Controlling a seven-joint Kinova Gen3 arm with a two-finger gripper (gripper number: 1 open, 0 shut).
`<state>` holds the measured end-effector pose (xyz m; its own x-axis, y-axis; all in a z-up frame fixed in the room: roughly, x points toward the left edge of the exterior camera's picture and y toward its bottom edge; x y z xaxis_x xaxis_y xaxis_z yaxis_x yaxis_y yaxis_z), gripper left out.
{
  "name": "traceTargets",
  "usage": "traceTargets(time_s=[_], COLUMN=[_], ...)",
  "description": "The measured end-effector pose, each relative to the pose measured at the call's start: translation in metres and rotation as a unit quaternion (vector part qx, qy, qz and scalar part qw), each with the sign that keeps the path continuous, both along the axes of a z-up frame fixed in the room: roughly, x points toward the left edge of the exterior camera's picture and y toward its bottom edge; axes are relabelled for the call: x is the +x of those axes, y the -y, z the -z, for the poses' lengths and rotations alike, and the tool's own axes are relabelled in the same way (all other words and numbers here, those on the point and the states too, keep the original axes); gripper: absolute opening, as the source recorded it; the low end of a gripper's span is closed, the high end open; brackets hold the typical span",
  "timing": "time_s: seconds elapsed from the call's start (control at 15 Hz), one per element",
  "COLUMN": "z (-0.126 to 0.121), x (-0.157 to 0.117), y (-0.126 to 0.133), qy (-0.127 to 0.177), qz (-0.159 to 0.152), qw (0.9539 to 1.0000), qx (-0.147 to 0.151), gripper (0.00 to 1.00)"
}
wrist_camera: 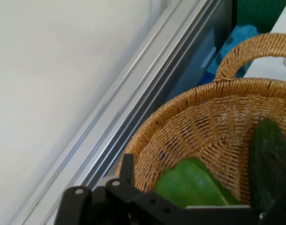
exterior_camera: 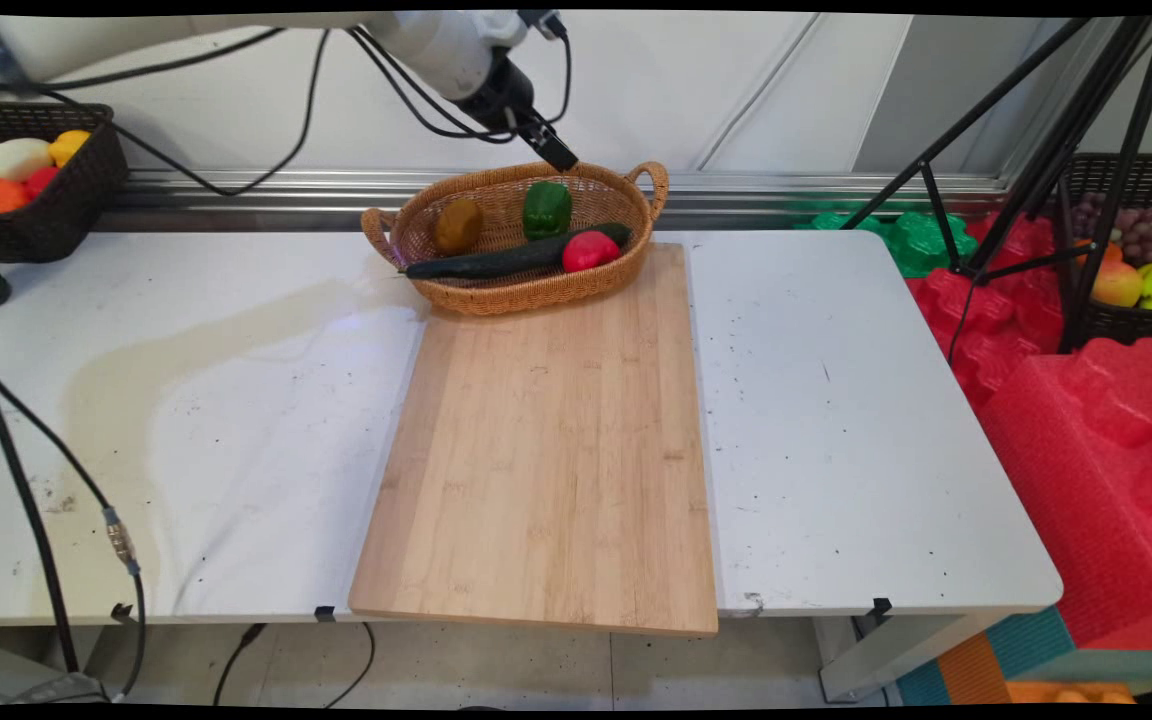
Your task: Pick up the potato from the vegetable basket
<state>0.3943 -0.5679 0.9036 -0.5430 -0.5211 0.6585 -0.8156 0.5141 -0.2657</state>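
Your black gripper hangs near the top centre of the frame, just above the back rim of an oval woven wicker basket with two loop handles; its claw is fully open. In the basket lie a glossy green bell pepper, a dull brown rounded piece, a smooth red one and a long dark cucumber, its axis running left to right, right end slightly higher. The basket's front sits on a pale bamboo board on the white table.
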Motion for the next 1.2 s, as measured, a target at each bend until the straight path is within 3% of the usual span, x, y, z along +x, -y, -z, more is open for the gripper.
traceTargets(time_s=[0.47,0.93,1.2], z=[-0.026,-0.035,-0.036], x=[0.024,0.052,0.062], y=[-0.052,-0.116,-0.136], qy=[-0.007,-0.010,-0.009], qz=[-0.008,-0.024,-0.047], qw=[0.9999,0.9996,0.9987], qx=[-0.009,0.007,0.015], gripper=[1.00,1.00,1.00])
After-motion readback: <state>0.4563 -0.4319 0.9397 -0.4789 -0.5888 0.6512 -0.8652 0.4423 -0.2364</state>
